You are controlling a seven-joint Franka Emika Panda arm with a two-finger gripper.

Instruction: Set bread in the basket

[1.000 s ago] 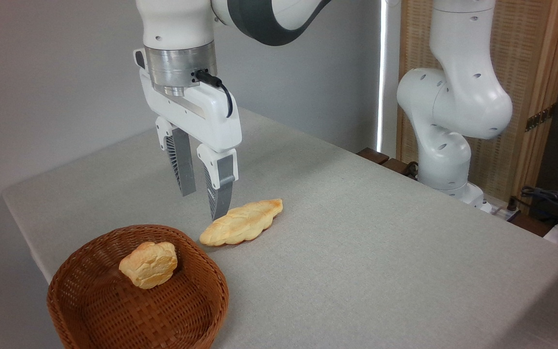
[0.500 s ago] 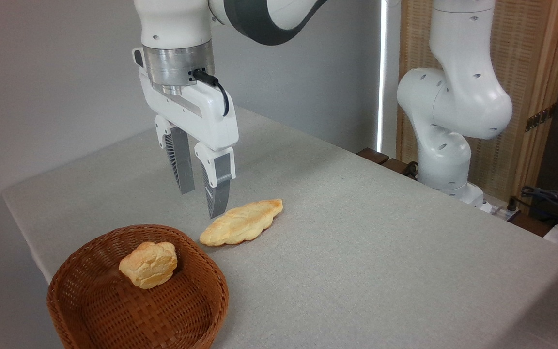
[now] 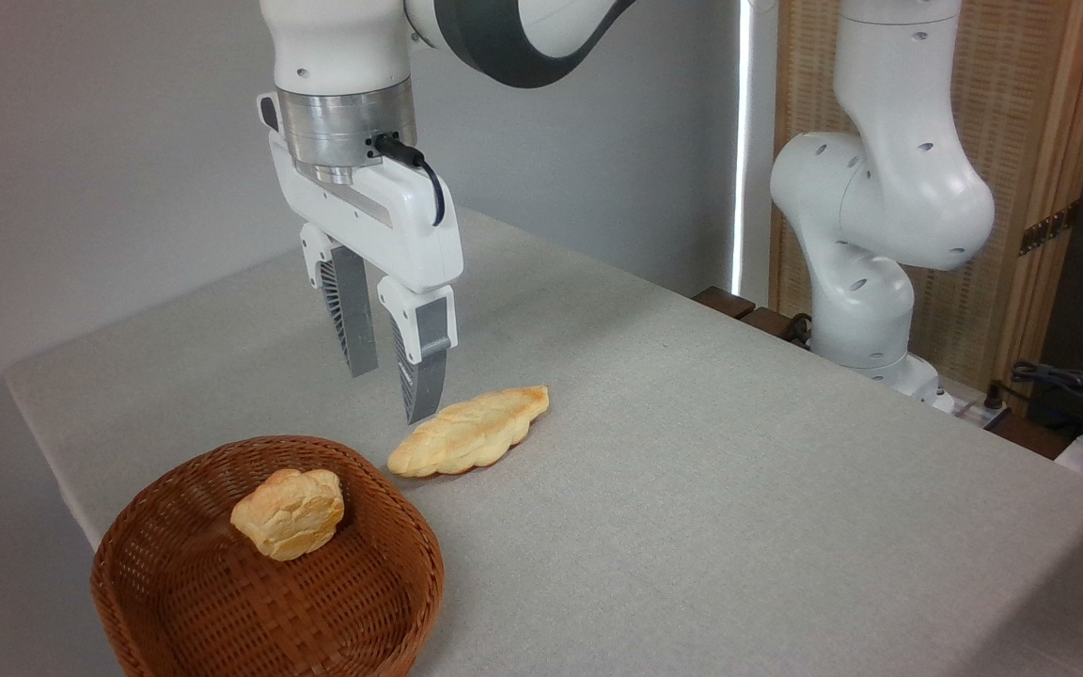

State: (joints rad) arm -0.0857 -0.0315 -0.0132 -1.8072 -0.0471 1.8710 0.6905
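Golden bread (image 3: 468, 431) is lying flat on the grey desk (image 3: 692, 470), just beside the wicker basket (image 3: 382, 602), which is already holding a small roundish piece (image 3: 289, 512). Hovering empty above the loaf's near end, the claw (image 3: 393, 395) is showing its fingers fully parted; the approach is under way, and the next move is calling for a descent astride the loaf.

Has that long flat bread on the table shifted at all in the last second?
No. The bread lies in the same spot on the table, just right of the basket rim as before.
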